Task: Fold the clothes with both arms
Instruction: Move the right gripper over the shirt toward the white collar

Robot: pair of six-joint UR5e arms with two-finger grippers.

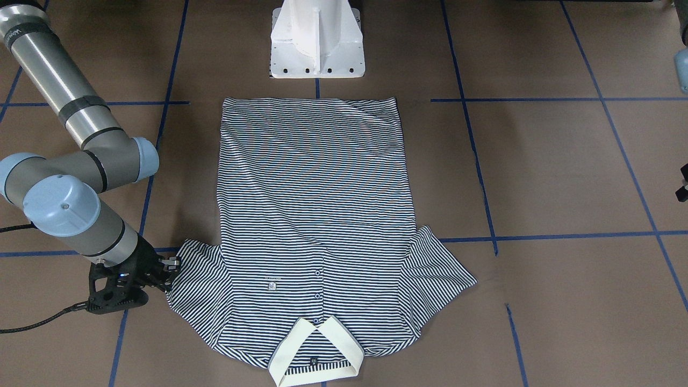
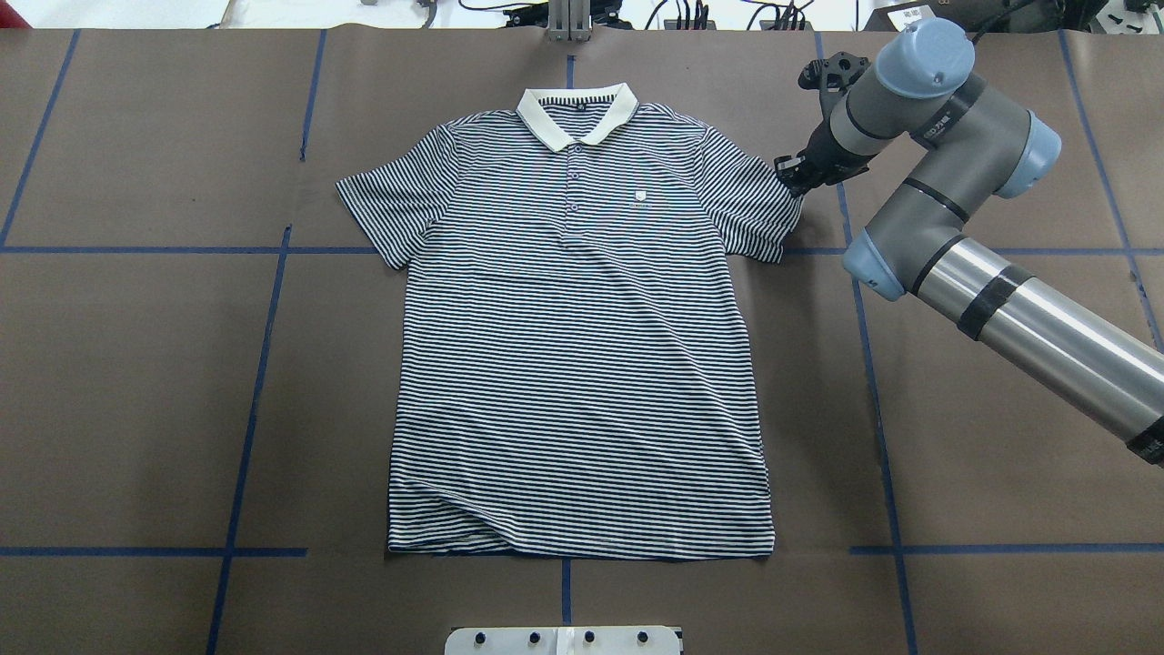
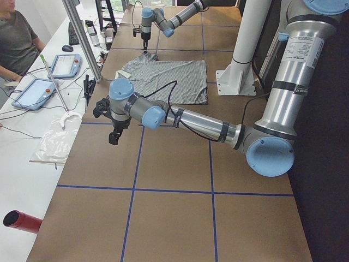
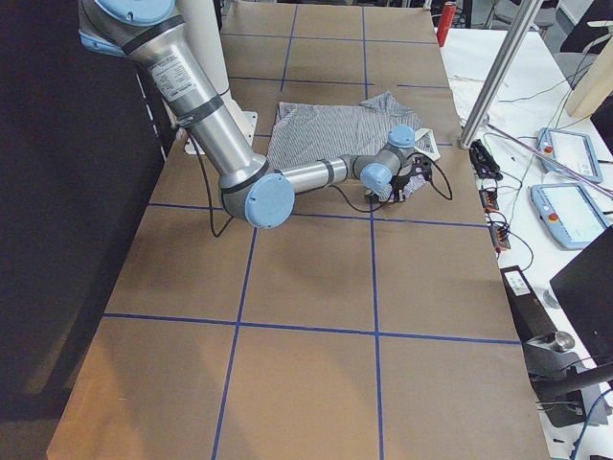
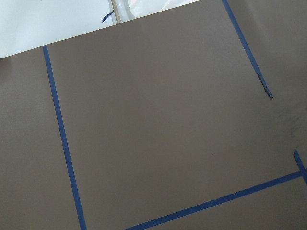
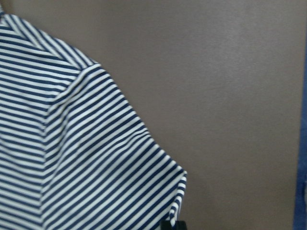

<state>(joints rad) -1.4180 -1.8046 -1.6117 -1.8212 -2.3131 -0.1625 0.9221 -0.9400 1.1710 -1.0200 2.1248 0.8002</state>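
- Overhead exterior: the navy-and-white striped polo shirt (image 2: 582,364) is spread flat on the brown table (image 2: 136,409).
- The black right gripper (image 2: 789,175) is set at one sleeve hem, and the black left gripper (image 3: 113,137) is held well apart from it.
- Neither grip state can be told.

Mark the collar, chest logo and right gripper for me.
collar (image 2: 546,125), overhead exterior view, on one cream flap.
chest logo (image 2: 640,196), overhead exterior view, on the middle of the patch.
right gripper (image 2: 788,176), overhead exterior view, midway between its fingers.

Brown table (image 2: 136,409), blue tape lines (image 2: 264,364); striped polo shirt (image 2: 582,364) flat on it, white pedestal base (image 1: 317,43) near hem.
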